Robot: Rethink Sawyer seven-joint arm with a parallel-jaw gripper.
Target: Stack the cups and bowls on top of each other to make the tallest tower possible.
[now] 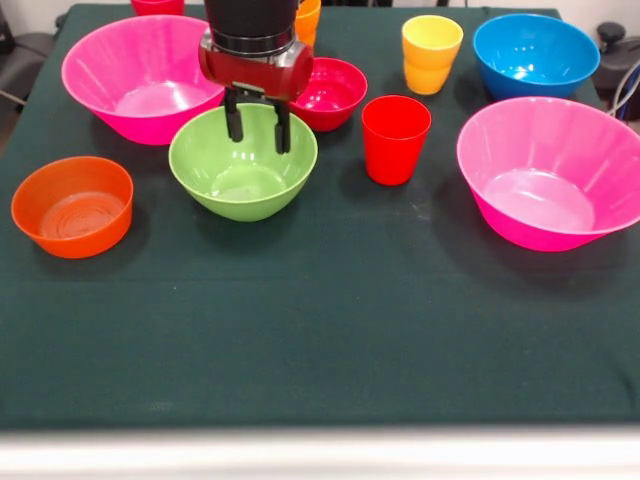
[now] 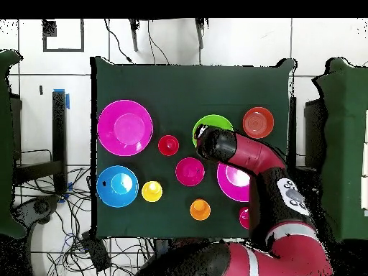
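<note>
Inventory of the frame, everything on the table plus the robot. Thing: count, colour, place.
Large bowls: 2, hot pink; one at the front view's far left, one at its right.
Green bowl: 1, lime, centre-left, under the gripper.
Blue bowl: 1, far right.
Crimson bowl: 1, small, behind the green bowl.
Orange bowl: 1, small, near left.
Red cup: 1, upright, centre.
Yellow cup: 1, upright, left of the blue bowl.
Orange cup: 1, far edge, mostly hidden by the arm in the front view.
Pink-red vessel: 1, cut off at the far edge.
Table: 1, dark green cloth.
Arm: 1, red and black.
Gripper: 1, open, over the green bowl.
</note>
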